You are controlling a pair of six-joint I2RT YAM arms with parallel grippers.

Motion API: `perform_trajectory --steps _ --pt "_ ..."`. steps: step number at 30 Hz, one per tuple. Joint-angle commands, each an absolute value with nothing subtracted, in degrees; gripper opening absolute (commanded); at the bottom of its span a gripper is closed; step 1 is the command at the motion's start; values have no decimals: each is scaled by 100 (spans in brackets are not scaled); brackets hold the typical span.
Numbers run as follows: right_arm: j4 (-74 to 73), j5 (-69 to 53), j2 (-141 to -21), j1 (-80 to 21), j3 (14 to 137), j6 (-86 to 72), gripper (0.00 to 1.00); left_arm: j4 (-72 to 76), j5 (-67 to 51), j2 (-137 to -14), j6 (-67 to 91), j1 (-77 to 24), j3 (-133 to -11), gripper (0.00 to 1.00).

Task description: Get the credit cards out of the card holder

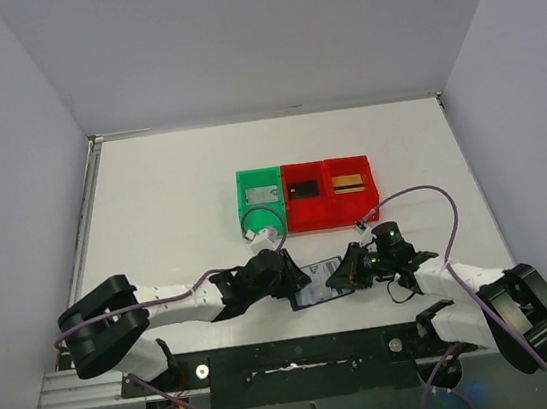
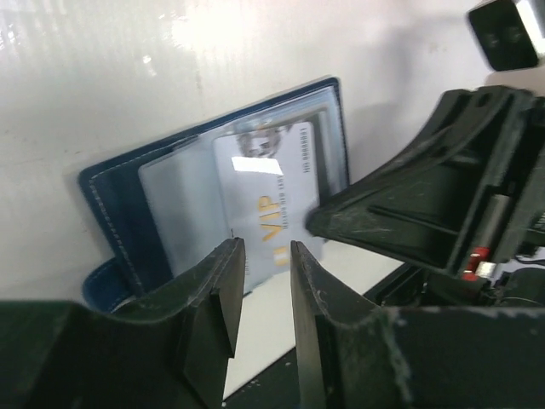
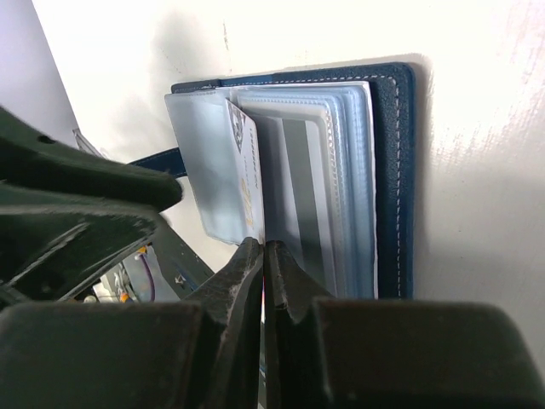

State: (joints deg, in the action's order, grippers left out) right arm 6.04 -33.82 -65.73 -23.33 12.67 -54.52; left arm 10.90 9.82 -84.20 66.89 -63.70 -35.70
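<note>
I judged that I was at the pulling step for one more card. The right gripper (image 3: 264, 256) was clenched on the near edge of a pale VIP card (image 2: 264, 196), its two fingers pressed together with only the thin edge between them. I could not tell if the clear pocket (image 3: 200, 170) leaf was pinched together with the card.

The card holder (image 1: 317, 289) lay open and flat on the table (image 1: 172, 198), directly in front of the right fingers and between the two grippers. The left gripper (image 2: 260, 285) was just on the other side of it. Its jaws stood a little apart and grasped nothing that I could see. They were low over the holder's near edge, beside the closure tab.

The next move, in my opinion, called for the left gripper to close on the raised card, while the right gripper let go of it.

Beyond both grippers, well apart from them, stood a green tray (image 1: 243, 203) with a silver card (image 1: 260, 195), and next to it red trays (image 1: 331, 219) with a black card (image 1: 303, 188) and a gold card (image 1: 349, 183). These did not block the pull. The real obstacle was the closeness of the two grippers, nearly touching over the holder, which left little room for turning.
</note>
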Motion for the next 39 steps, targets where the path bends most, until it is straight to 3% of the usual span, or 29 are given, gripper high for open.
perform_trajectory --steps 1,9,19,24,29,36,39 --pt "850 -3324 -6494 -2358 1283 -5454 0 2174 858 -8668 6852 -6337 -3253 26" --pt "840 -3398 -6500 -2352 1337 -5408 0 1523 677 -9465 6926 -6362 -3632 10" --pt "742 -3463 -6699 -2321 1723 -5127 20 520 895 -9639 6979 -6458 -3898 0" --pt "502 -3378 -6991 -2283 2030 -4818 21 448 936 -9602 6978 -6477 -3935 0" --pt "303 -3429 -7114 -2270 2178 -4617 13 354 1013 -9518 6979 -6482 -3929 0" --pt "26 -3584 -7121 -2309 2208 -4285 16 368 1063 -9375 7009 -6473 -3877 0" --pt "-52 -3541 -7195 -2322 2273 -4198 8 371 1074 -9323 6992 -6478 -3884 0"
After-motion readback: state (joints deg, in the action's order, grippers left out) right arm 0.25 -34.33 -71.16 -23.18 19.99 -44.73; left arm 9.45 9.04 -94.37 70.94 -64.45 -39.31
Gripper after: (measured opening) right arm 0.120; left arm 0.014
